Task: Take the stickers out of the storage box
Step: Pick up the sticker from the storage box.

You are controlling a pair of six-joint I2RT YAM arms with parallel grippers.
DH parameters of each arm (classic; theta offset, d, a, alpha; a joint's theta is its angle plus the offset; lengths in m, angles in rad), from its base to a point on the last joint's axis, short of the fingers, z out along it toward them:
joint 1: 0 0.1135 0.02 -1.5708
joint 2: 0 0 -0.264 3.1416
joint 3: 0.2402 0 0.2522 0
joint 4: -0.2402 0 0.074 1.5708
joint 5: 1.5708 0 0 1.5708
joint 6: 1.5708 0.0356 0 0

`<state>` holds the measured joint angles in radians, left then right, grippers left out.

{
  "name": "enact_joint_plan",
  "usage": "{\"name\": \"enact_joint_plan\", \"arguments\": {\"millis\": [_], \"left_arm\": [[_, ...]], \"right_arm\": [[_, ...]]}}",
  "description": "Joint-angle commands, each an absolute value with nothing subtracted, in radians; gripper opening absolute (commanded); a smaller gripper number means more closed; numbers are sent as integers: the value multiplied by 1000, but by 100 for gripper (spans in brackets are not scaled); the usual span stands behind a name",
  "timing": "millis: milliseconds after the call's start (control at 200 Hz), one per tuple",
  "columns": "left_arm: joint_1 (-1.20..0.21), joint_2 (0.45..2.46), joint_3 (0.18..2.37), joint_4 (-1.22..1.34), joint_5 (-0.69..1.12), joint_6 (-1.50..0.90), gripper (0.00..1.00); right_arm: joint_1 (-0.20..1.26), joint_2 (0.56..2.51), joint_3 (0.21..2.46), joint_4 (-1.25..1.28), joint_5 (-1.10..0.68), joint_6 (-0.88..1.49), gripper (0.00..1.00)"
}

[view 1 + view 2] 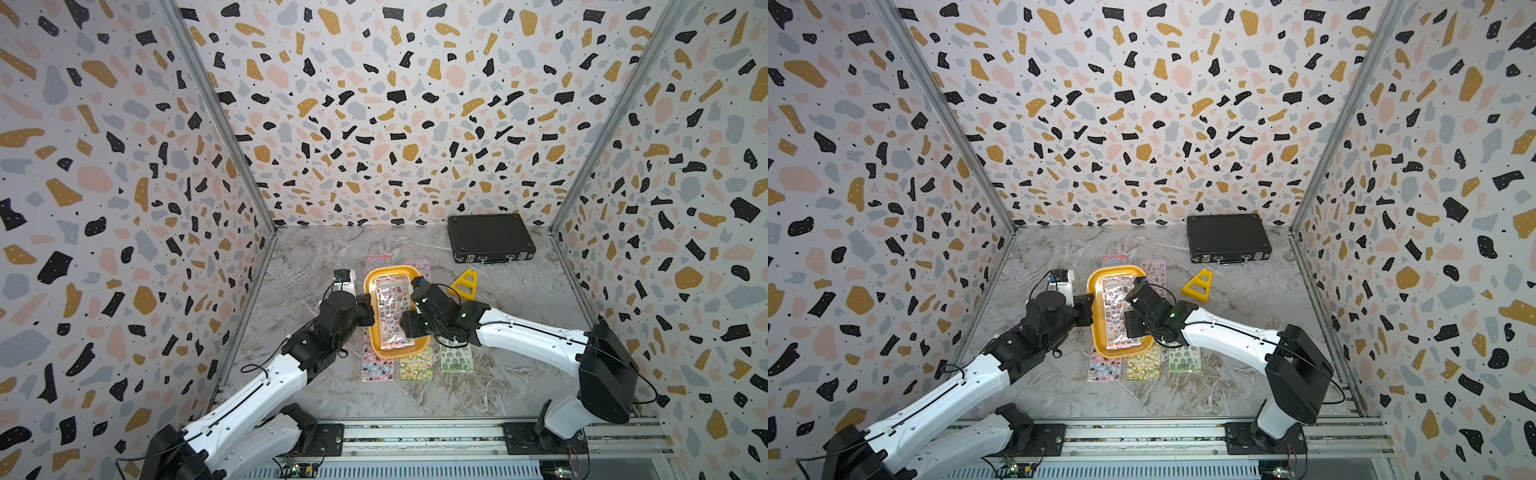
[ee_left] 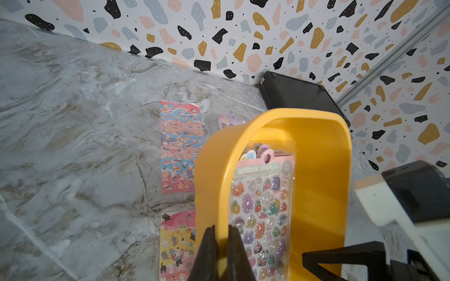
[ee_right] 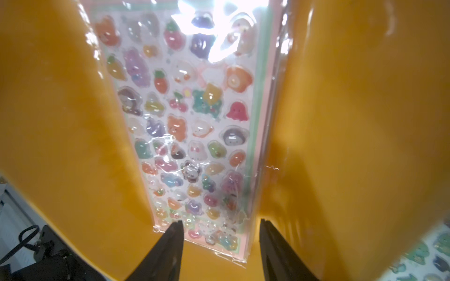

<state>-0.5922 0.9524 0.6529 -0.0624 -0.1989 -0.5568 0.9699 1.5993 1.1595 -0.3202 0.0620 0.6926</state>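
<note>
The storage box (image 1: 390, 271), a shallow yellow tub, was seen in the middle of the marble table (image 1: 519, 365) in both top views. Its left wall was pinched by the left gripper (image 2: 221, 227), whose jaws were pressed tight on the plastic. A sticker sheet (image 3: 190, 116) in a shiny clear sleeve was laid flat inside the box, with little bears and fruits on it. The right gripper (image 3: 221, 222) was held low over the near end of that sheet, and its jaws were spread apart with nothing caught between them. Five more sheets were laid on the table, partly hidden by the box or the arms: a pink sheet (image 1: 376, 368), a yellow-green sheet (image 1: 415, 368) and a green sheet (image 1: 457, 360) at the near end, and a red-and-blue sheet (image 1: 379, 259) and a purple sheet (image 1: 419, 264) at the far end. A black case (image 1: 490, 237) was set by the back wall, and a yellow triangle piece (image 1: 468, 275) was seen near the box on its right.
</note>
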Motion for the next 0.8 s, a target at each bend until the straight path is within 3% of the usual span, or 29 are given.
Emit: {"name": "enact_joint_plan", "arguments": {"millis": [0,571,791], "left_arm": [[-599,933,676,29,-188,-553,0],[-598,908,667,38,-184,-558,0],[-598,904,667,37,-184,-559,0]], "right_arm": [[971,1611,1206,-359,122,682,57],[970,1696,1249,-337,69,698,59],[966,1675,1221,-285,-1,703,55]]}}
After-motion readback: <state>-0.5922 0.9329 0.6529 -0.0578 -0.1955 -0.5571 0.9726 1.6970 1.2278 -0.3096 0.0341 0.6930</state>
